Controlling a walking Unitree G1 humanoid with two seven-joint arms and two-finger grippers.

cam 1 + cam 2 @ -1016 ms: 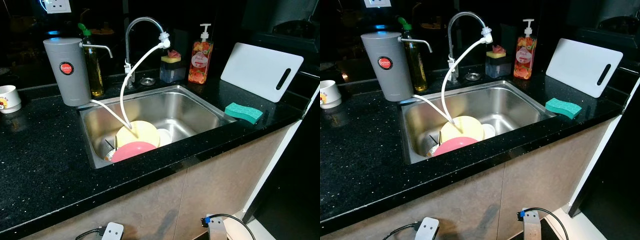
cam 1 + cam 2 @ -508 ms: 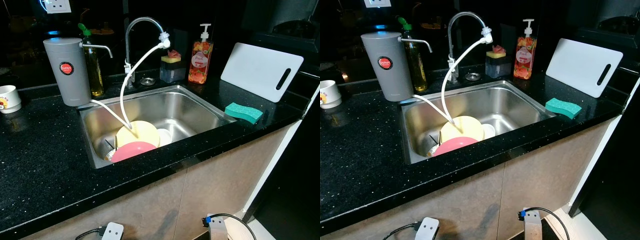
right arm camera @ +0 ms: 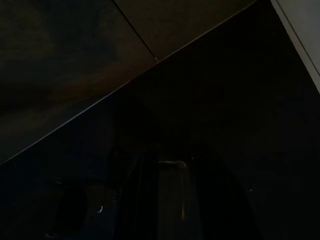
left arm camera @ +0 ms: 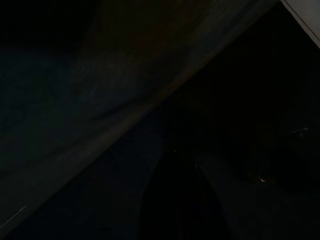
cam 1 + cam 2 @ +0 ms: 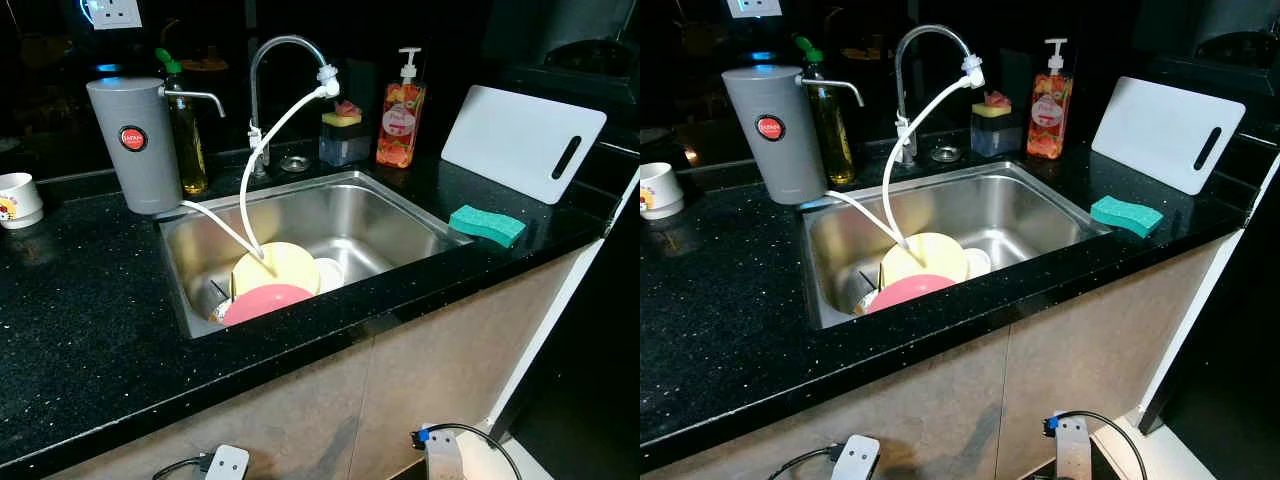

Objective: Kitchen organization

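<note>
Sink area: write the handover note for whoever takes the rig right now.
Both arms hang idle below the counter edge; wrist views too dark to read the fingers.
Sink holds a yellow plate, a pink plate and a white dish; a white hose runs into it.
Green sponge and cutting board sit on the counter to the right.
Nothing done yet; all sorting remains.

A: What colours sit in the shiny steel sink (image 5: 390, 215)?

B: A pale yellow round plate (image 5: 283, 266) behind a pink round plate (image 5: 262, 300), with a white hose (image 5: 262, 150) dropping to them.

A: And on the black speckled stone counter (image 5: 90, 330)?

B: A teal sponge (image 5: 487, 224) right, a white cutting board (image 5: 521, 140) far right, an orange-red soap pump bottle (image 5: 401, 122), and a grey cylinder with a red round badge (image 5: 134, 143) left.
</note>
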